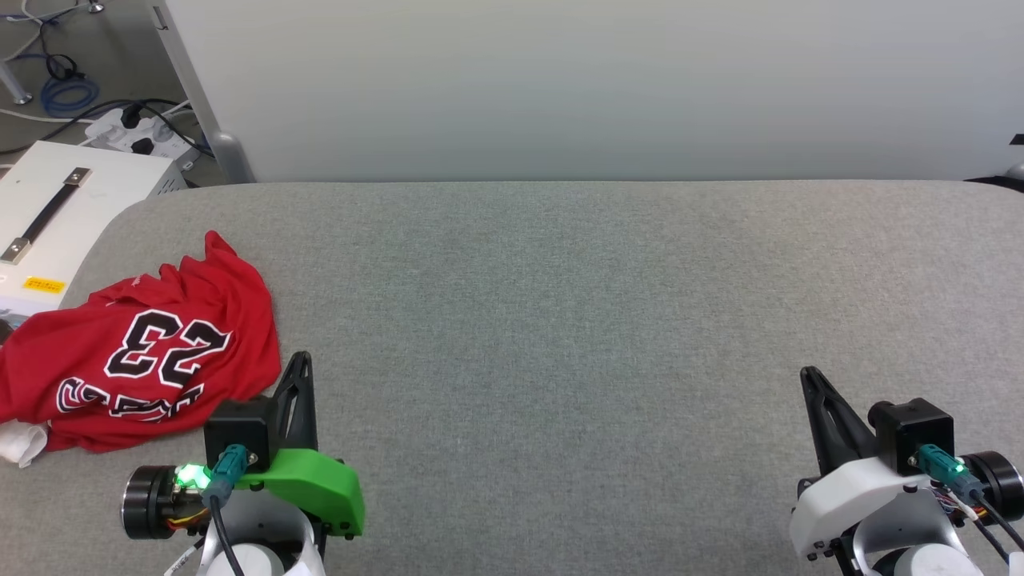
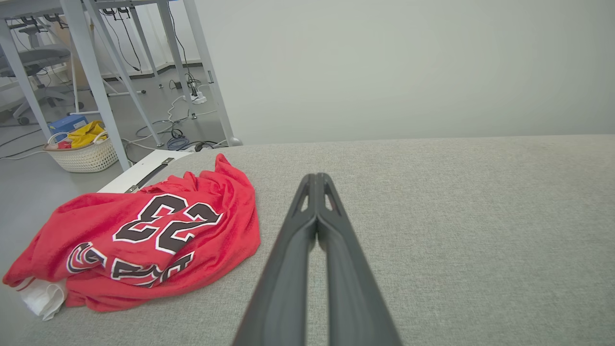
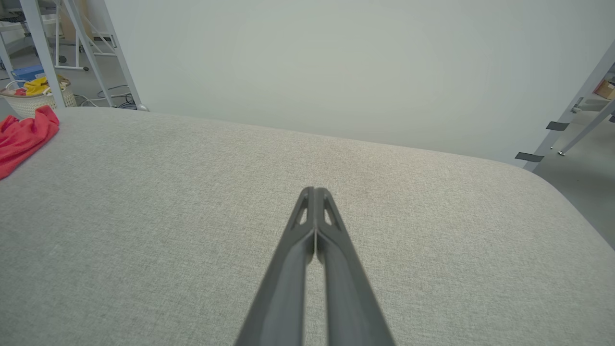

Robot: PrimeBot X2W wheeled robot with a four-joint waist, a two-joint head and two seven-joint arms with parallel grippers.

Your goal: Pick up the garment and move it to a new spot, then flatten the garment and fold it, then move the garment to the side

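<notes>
**Position.** The garment (image 1: pixel 144 352) lies crumpled in a loose heap at the left end of the grey padded surface (image 1: pixel 560 320). Its number faces up, and a white sleeve (image 1: pixel 22 444) is bunched at its near left corner. Its left part reaches the rounded edge of the surface. The rest of the surface is bare.

**End effectors.** The left gripper (image 1: pixel 299 360) sits just to the right of the heap, with its fingers pressed together and nothing between them. The right gripper (image 1: pixel 806 373) is well apart at the far right, also closed and empty. Neither appears to touch the cloth.

**Handling.** The cloth is probably light, limp and fairly slick. Expect it to sag, stretch and trail when lifted, and it will not keep any shape.

**Grasp point.** Open the left fingers first. A raised fold along the right edge of the heap appears the easiest place to pinch. Take a thick ridge of cloth rather than a flat area, which the fingertips would likely slide over.
</notes>
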